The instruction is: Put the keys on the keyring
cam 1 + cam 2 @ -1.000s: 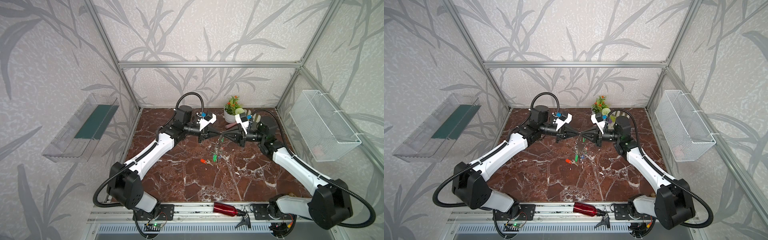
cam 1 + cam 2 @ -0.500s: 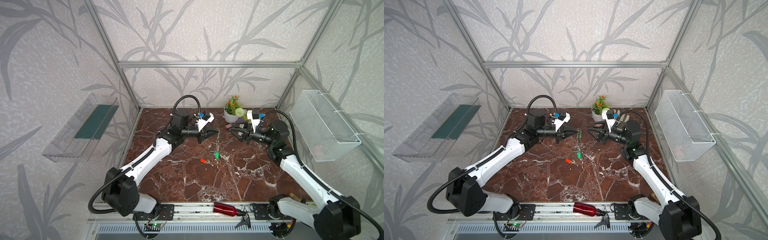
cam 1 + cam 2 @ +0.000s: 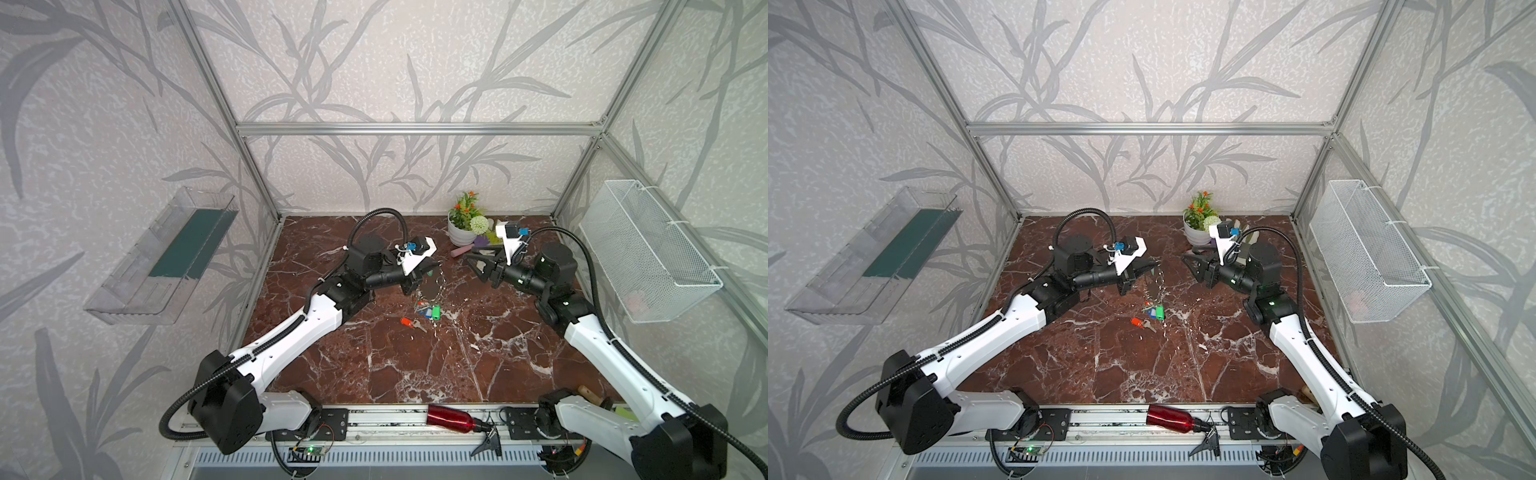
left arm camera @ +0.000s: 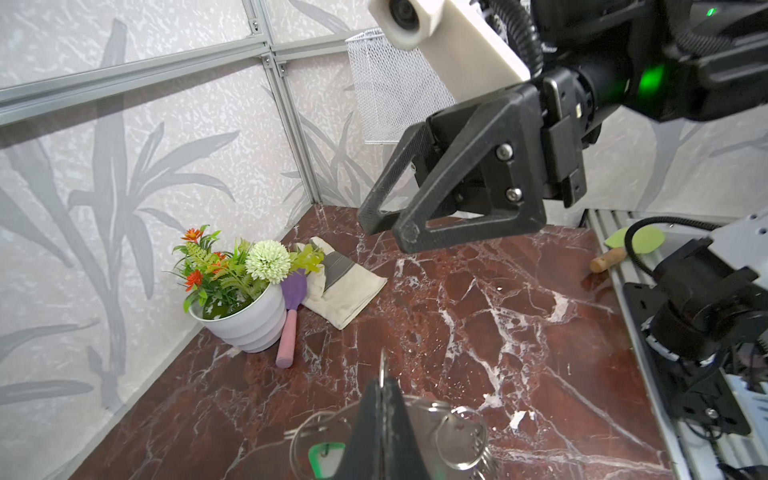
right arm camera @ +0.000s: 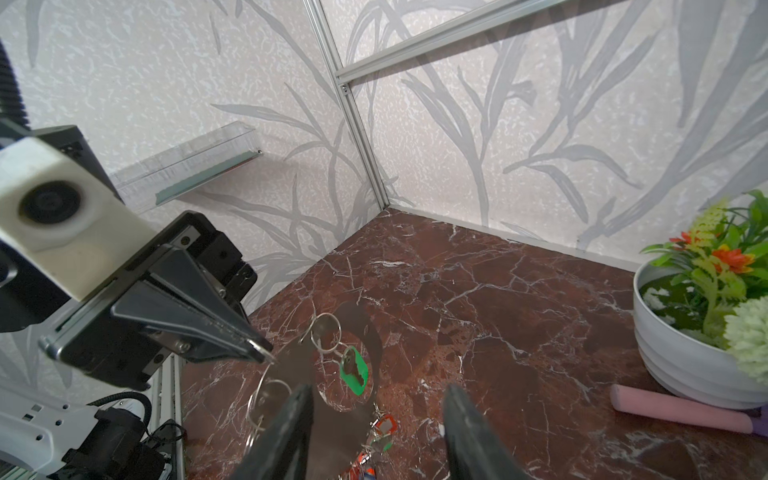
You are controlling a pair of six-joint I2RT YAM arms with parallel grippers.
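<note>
Left gripper (image 5: pixel 257 351) jaws clamp just the edge of the flat grey oval keyring plate (image 5: pixel 297 363), hanging over the marble surface (image 3: pixel 374 365): it could swing or slip. Right gripper (image 3: pixel 473 266) jaws stand apart; red-orange tagged key (image 3: pixel 407 322) lies loose beside.

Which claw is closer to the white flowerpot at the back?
Right. The right gripper hangs open just in front of the flowerpot; the left gripper is farther off toward the table's middle, shut on the keyring.
</note>
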